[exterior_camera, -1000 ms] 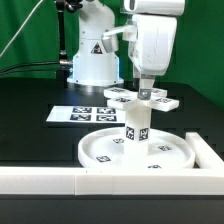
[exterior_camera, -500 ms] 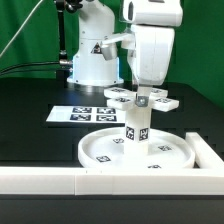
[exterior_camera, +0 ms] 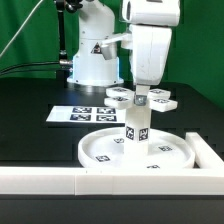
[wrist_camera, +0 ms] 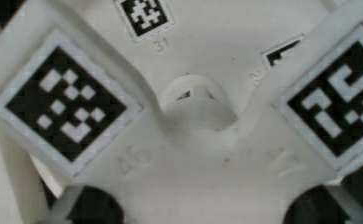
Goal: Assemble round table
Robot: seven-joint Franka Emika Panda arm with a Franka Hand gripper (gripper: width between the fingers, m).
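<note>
The black table (exterior_camera: 30, 150) fills most of the exterior view, and it carries on in front of the long white border rail (exterior_camera: 60, 181), which turns a corner at the exterior view's right and is cut off there. Just beyond the rail lies the round disc (exterior_camera: 100, 150), rim up, its near edge partly masked by the rail. The leg (exterior_camera: 136, 124) stands upright at the disc's middle, tagged on its side. The arm's white wrist housing (exterior_camera: 150, 45) comes down from above and covers whatever is behind it. The gripper (exterior_camera: 141, 97) hangs right over the leg's top, but the fingers are too small and dark to show whether they are spread or closed, or whether they touch the leg. On top of the leg sits the cross-shaped foot piece (exterior_camera: 140, 98), half hidden by the gripper. The marker board (exterior_camera: 82, 114) lies flat towards the exterior view's left. Every tag is a black-white square pattern; a small printed number shows beside one in the wrist view. The wrist view is blurred, showing tagged white arms of the foot piece (wrist_camera: 178, 150) close up.
</note>
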